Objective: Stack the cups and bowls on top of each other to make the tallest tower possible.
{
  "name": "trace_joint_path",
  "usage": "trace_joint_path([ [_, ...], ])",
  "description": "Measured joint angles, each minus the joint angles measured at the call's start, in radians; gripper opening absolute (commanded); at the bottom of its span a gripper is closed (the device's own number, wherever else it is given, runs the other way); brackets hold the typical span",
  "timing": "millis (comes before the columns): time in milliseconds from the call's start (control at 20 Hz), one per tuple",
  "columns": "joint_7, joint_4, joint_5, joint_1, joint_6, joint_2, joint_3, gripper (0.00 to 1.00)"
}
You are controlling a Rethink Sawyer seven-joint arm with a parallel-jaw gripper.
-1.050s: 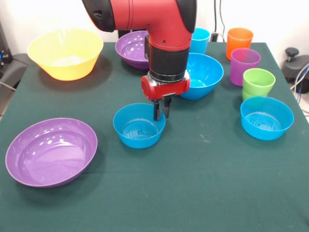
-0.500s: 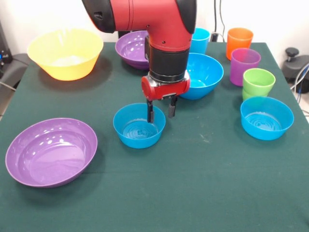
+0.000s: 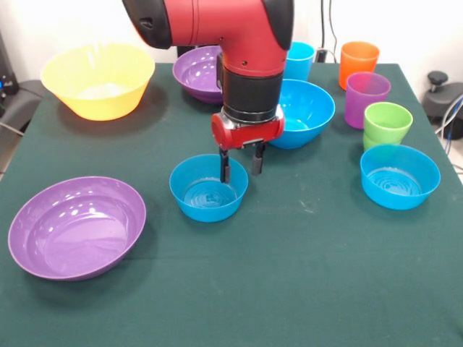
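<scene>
- One dark green counter (image 3: 325,289) fills nearly the whole front view, with a pale wall behind it and black cables and gear past its right edge.
- Red and black arm (image 3: 231,36) comes down from the top over the middle of the counter.
- Large yellow bowl (image 3: 98,79) sits at the far left corner, well apart from the arm.
- Wide purple bowl (image 3: 76,226) lies upright at the near left; a second purple bowl (image 3: 195,72) stands at the back, partly hidden behind the arm.
- Large blue bowl (image 3: 307,108) sits just right of the arm's wrist.
- Two small blue bowls: the middle small blue bowl (image 3: 208,189) lies directly under the end effector (image 3: 239,168); the right small blue bowl (image 3: 399,176) lies near the right edge.
- Five cups stand at the back right: orange cup (image 3: 359,61), translucent purple cup (image 3: 367,97), two nested lime green cups (image 3: 387,123) just behind the right small blue bowl, and light blue cup (image 3: 300,59) behind the large blue bowl.
- End effector is open, its fingers spread across the middle small blue bowl's right rim, one finger inside the bowl and one outside, holding nothing.
- Apart from the two lime green cups, no bowl or cup is stacked on another.
</scene>
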Motion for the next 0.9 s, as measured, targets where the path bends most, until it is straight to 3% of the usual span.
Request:
trace_joint_path([
  [550,0.0,0.058,0.062,-0.082,0.067,-0.12,0.035,1.0],
  [900,0.0,0.078,0.066,-0.106,0.109,-0.163,0.059,1.0],
])
